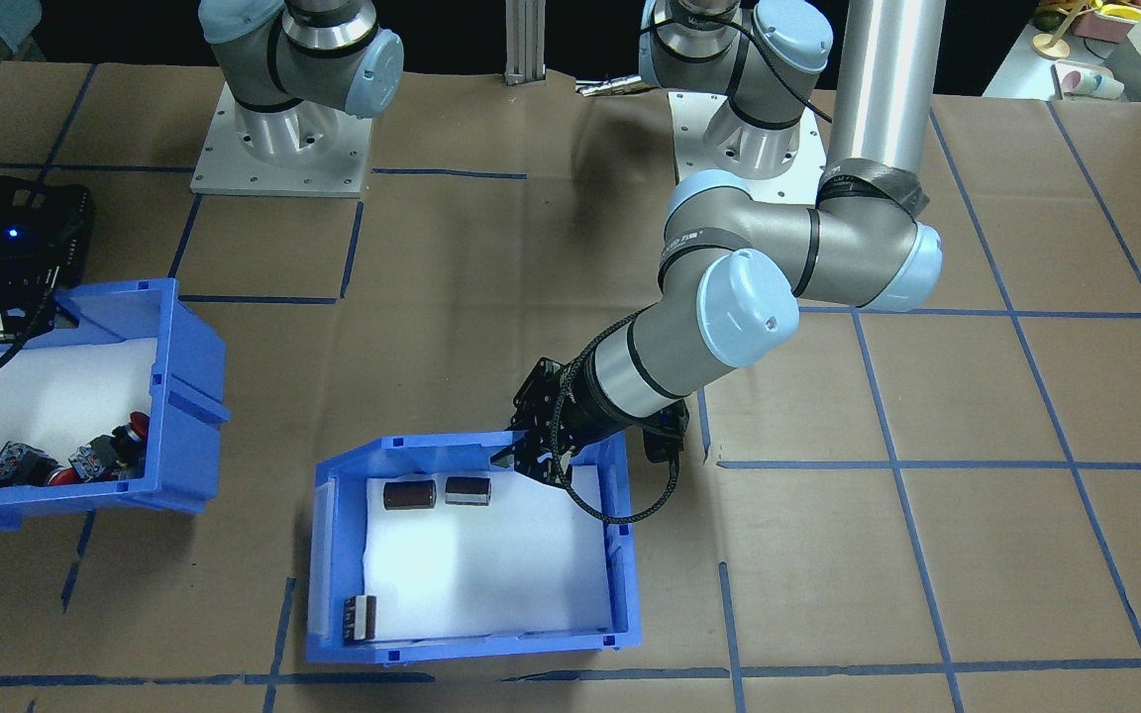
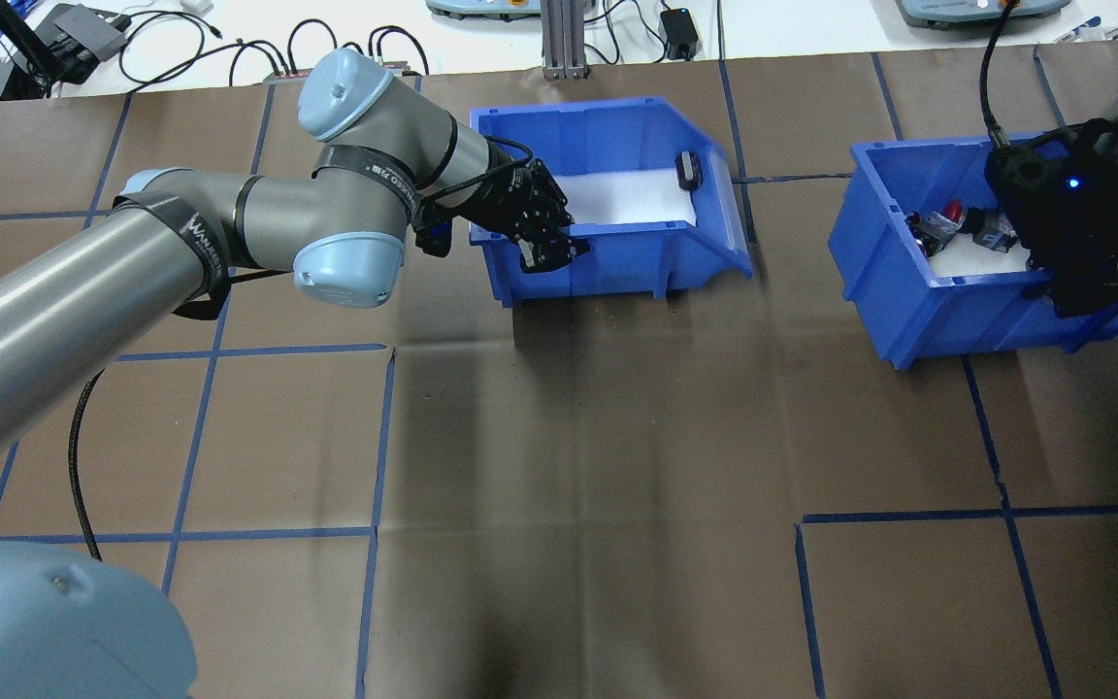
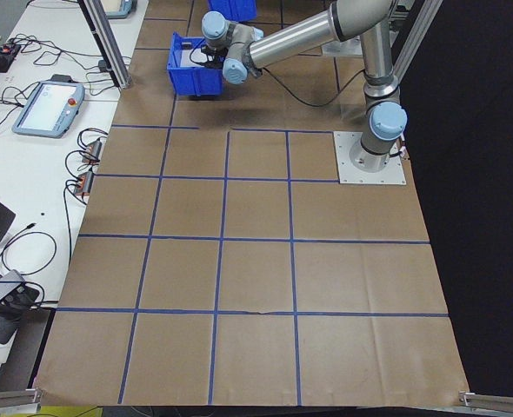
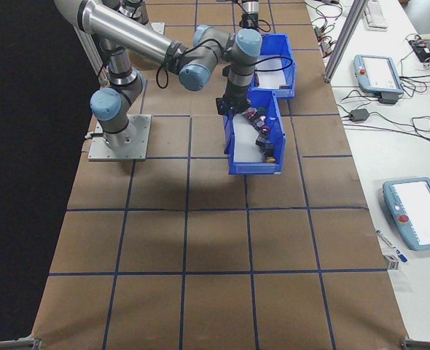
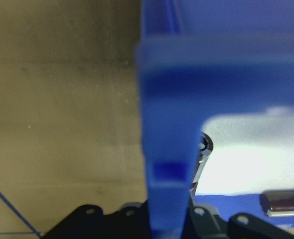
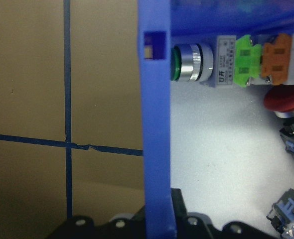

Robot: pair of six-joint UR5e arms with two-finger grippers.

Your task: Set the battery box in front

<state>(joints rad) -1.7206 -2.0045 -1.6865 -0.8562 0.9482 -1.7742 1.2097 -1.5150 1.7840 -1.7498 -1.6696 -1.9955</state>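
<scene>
A: Letting go of the rim, by the look of it. The left gripper (image 2: pixel 547 248) sits on the near wall of the battery box (image 2: pixel 617 252), at its left corner, and the wrist view has that blue wall running straight up between the jaws.

B: Closed on it?

A: Opening, one finger either side, wall between them. So I'd call this the release step: the gripper is opening to let go of the box.

B: Where's the box?

A: Far side of the table (image 2: pixel 559 466), left of centre, flat on the paper, three dark cylinders (image 1: pixel 409 494) on white foam inside.

B: Next?

A: Probably the left gripper moves away, leaving the box on the table.

B: Right arm?

A: The right gripper (image 2: pixel 1083 291) pinches the switch bin (image 2: pixel 947 311) wall likewise.
</scene>
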